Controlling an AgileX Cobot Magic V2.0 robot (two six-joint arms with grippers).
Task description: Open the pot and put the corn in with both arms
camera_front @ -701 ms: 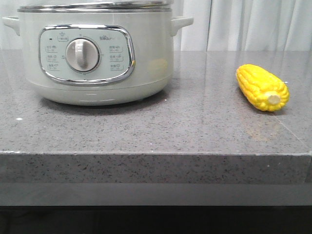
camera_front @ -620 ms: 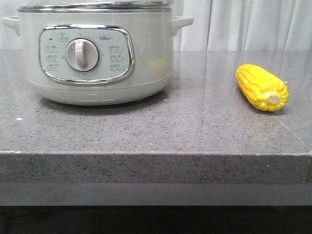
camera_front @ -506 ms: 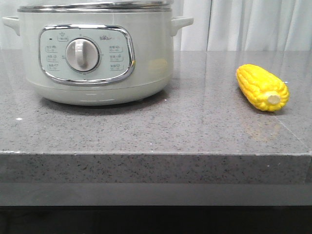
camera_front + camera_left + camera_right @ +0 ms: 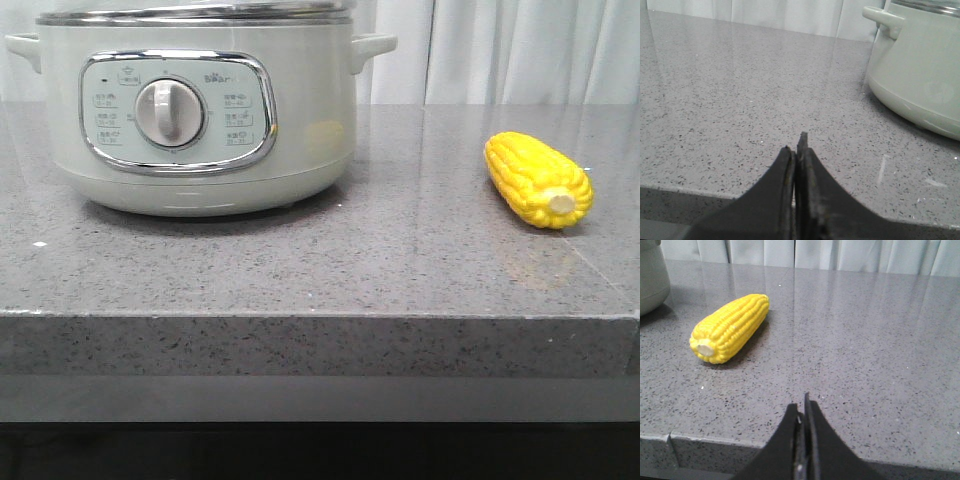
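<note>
The pale grey-green pot stands at the left of the grey counter with its steel-rimmed lid on; its side and one handle also show in the left wrist view. The yellow corn lies on the counter at the right, pale stub end toward the front edge, and appears in the right wrist view. My left gripper is shut and empty near the counter's front edge, well away from the pot. My right gripper is shut and empty, short of the corn. Neither arm shows in the front view.
The speckled grey counter has a thick front edge. White curtains hang behind it.
</note>
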